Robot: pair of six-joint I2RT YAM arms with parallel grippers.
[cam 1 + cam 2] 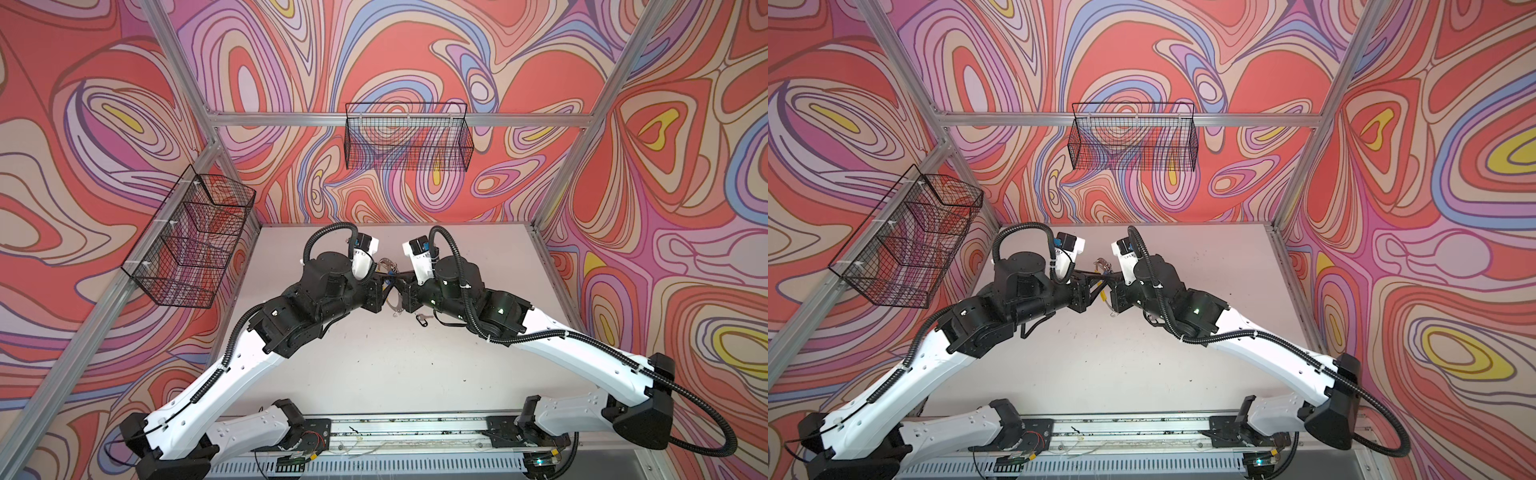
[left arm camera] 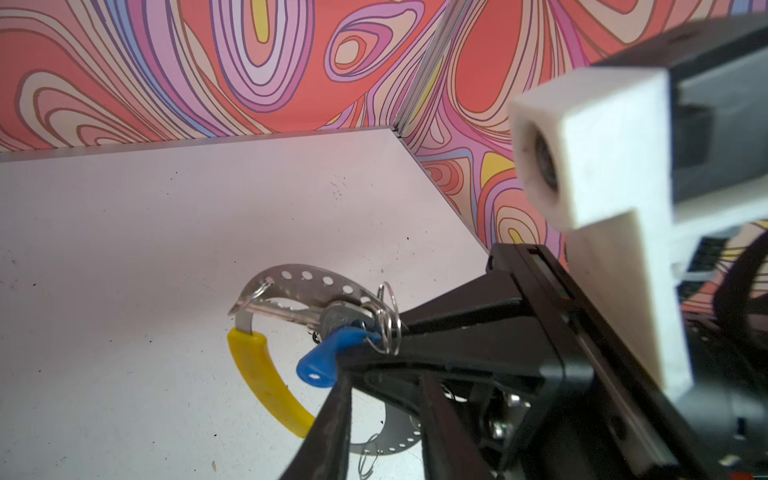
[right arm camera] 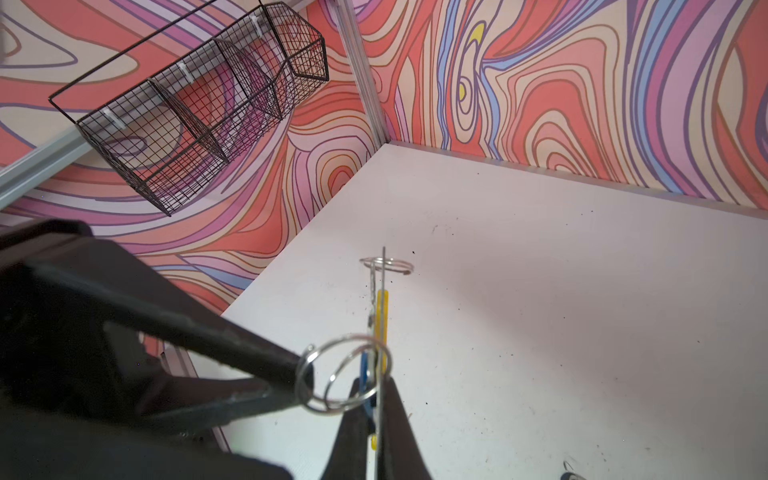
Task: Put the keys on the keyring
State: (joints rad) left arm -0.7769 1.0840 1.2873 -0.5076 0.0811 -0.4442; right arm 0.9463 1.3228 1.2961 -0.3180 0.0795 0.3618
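Threading apparently in hand: blue-tagged key (image 2: pixel 332 320) lying against keyring (image 2: pixel 307 282), held on edge over table (image 2: pixel 166 249). Best done slowly: hold keyring steady, ease wire loop (image 3: pixel 348 337) along the rim, no twisting. Right gripper (image 3: pixel 375 399) pressed tight on keyring's rim; left gripper (image 3: pixel 302 380) nearly closed at wire loop, grip impossible to tell. Left arm (image 1: pixel 232 365) and right arm (image 1: pixel 552 345) angled inward, meeting tip to tip mid-table. Black-tagged key (image 1: pixel 422 319), 1 of 2, lying on table below.

Swirling red, pink, lilac and yellow wallpaper (image 1: pixel 395 50) covers three walls, framed by aluminium rails (image 1: pixel 291 119). A black wire basket (image 1: pixel 409 145) hangs on the back wall and a compartmented wire basket (image 1: pixel 187 249) on the left wall, above a white, lightly speckled bench (image 1: pixel 374 365).
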